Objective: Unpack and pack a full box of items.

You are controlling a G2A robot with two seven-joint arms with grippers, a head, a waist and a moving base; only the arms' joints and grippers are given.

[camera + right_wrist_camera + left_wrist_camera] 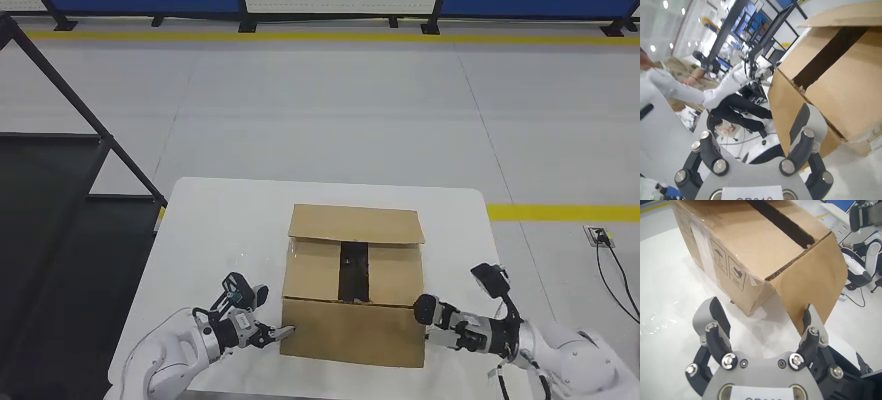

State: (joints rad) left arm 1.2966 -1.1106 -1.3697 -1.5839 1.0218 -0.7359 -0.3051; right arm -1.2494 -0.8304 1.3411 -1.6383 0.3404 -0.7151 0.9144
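Near left: left gripper (280,333) spread open, low over the white table (220,230), one finger (807,315) against the folded-down near flap of the brown cardboard box (315,275). Near right: right gripper (424,310) likewise open at that flap's other corner. Mid-table: box, top flaps parted by a dark gap, far flap open.

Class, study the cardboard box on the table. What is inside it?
The cardboard box's two top flaps lie nearly shut, leaving a narrow gap. Through the gap only darkness shows. Any contents are hidden by the flaps and walls.
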